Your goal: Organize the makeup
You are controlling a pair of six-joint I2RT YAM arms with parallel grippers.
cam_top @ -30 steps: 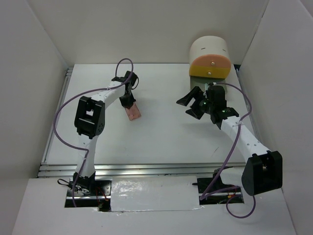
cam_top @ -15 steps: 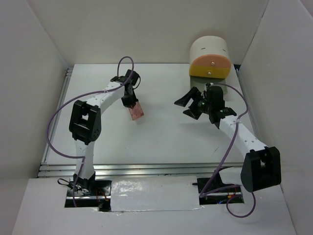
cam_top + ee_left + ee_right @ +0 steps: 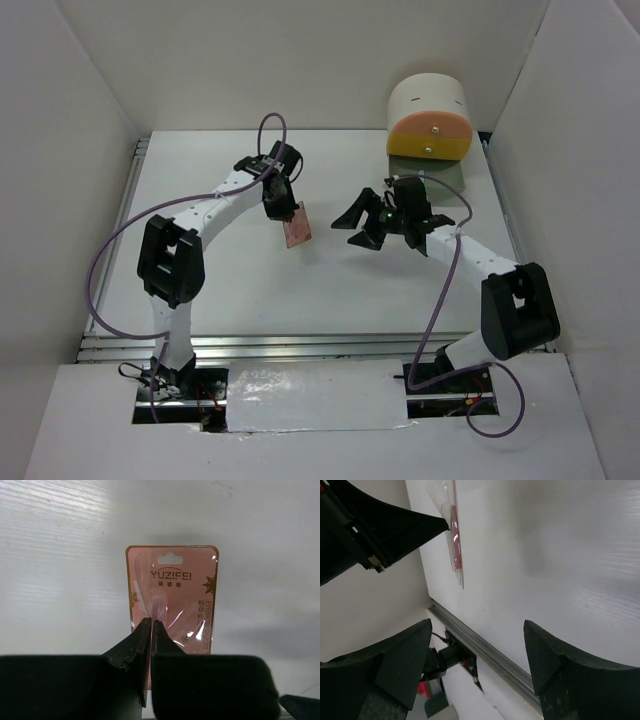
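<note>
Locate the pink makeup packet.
In the top view, the pink packet is held over mid-table by the left end effector, with the open right end effector to its right.

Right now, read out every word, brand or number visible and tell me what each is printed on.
"YUZIFEI": the brand name on the pink blister card clamped in the left gripper.
Small characters just under the brand name: too small to read.
Vertical print along the card's right edge: too blurred to read.
Round drawer unit: no text visible.
</note>
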